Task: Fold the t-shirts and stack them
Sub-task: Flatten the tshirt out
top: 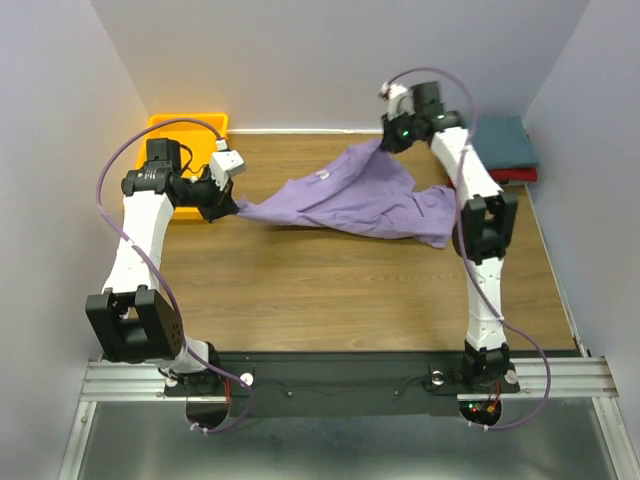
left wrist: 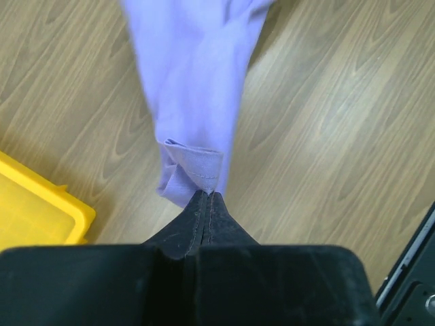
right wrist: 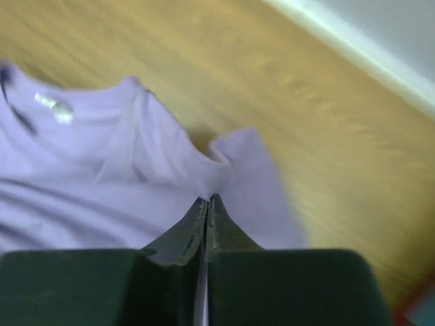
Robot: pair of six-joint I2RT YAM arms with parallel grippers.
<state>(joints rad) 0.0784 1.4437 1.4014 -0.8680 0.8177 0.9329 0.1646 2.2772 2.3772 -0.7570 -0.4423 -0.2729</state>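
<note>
Tabletop of pale wood grain [top: 300, 290] runs from the arm bases at the near edge to the back wall.

Past its middle on the left, the left gripper [top: 232, 206] has its two black fingers pressed together on a hemmed corner of the plain lavender-purple cloth t-shirt [top: 350, 200]. The left wrist view shows that hem bunched at the fingertips [left wrist: 204, 204], and the cloth runs away from them above the wood.

The shirt stretches from this grip across the centre of the table and up to the far right. One lobe sags at the near right, beside the right arm; whether it touches the wood cannot be told.

Farther back, the right gripper [top: 386, 142] is likewise clamped on the shirt. The right wrist view, which is blurred, shows it pinching cloth at the shoulder, with a short sleeve to one side and the collar with its white label to the other.

In the far right corner a dark teal folded shirt [top: 505, 140] lies on top of a red folded shirt [top: 516, 175], only whose near edge shows. In the far left corner, partly behind the left arm, sits a yellow-orange plastic tray [top: 190, 124].
</note>
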